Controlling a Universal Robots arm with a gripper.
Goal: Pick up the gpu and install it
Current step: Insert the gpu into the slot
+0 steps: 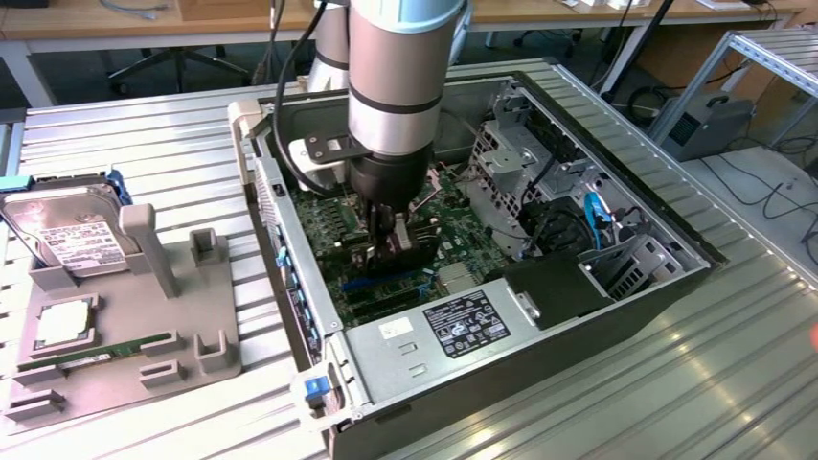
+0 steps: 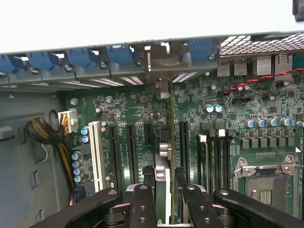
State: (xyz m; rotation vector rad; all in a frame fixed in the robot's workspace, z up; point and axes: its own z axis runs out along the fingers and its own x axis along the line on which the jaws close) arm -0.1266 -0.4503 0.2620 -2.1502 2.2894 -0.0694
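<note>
Already well along, the claw (image 1: 390, 251) grips the gpu (image 2: 164, 190) edge-on inside the open computer case (image 1: 614, 206), held over the motherboard's (image 2: 228, 109) slots, apparently not fully seated.

what the frames hide

- gpu (image 2: 164, 190): seen edge-on in the wrist view, its near end running off the picture edge between the gripper (image 2: 164, 197) links. faces of the card unreadable. in the exterior view the arm (image 1: 397, 86) and gripper cover most of it.
- whether the card's edge sits fully in the motherboard (image 2: 266, 128) slot: cannot tell, the contact line is blocked.
- arm cut off by the exterior view's top edge.
- power supply (image 1: 435, 335) label text too small to read.
- hard drive (image 1: 71, 240) label likewise illegible; part of it behind the grey holder (image 1: 141, 326).
</note>
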